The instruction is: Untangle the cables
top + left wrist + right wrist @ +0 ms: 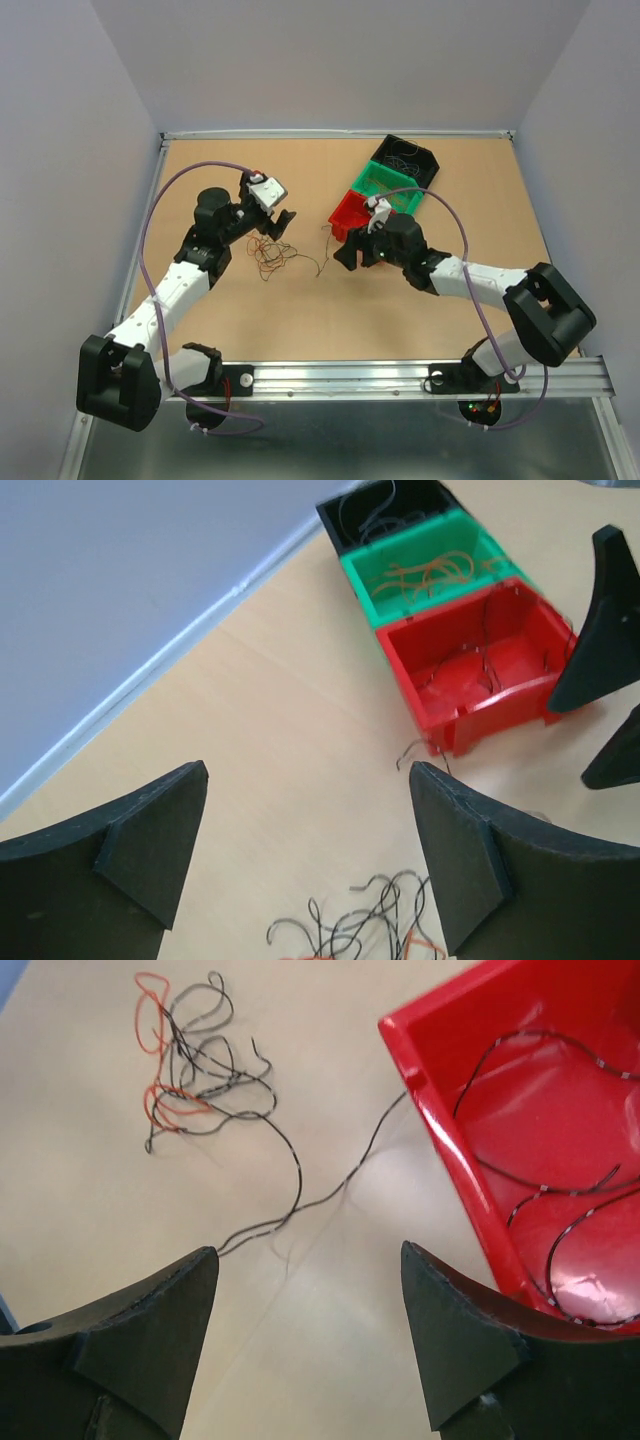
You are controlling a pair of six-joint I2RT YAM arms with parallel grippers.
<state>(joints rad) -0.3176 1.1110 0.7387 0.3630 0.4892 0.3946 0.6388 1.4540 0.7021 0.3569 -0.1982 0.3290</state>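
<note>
ok so most of the cables [272, 255] are one loose tangle on the table [450, 330], left of the red bin [350, 212] and clearly apart from it. orange and dark strands all curled through each other. one dark strand [300, 1175] trails out of the tangle and runs over toward the red bin's near corner, can't tell whether it climbs over the wall or just stops there. a few more dark ones are lying inside the red bin. orange ones are in the green bin [385, 185] right behind the red bin, and some thin ones are in the black bin [405, 160] behind that.

left gripper [280, 222] is left of the red bin, up over the far edge of the tangle. its jaws are spread wide and there's nothing between them. right gripper [345, 257] is just beside the red bin's near left corner, low over the table, also spread wide and holding nothing. a loose end of wire comes close to one of its fingers [150, 1320] but it isn't pinched.
</note>
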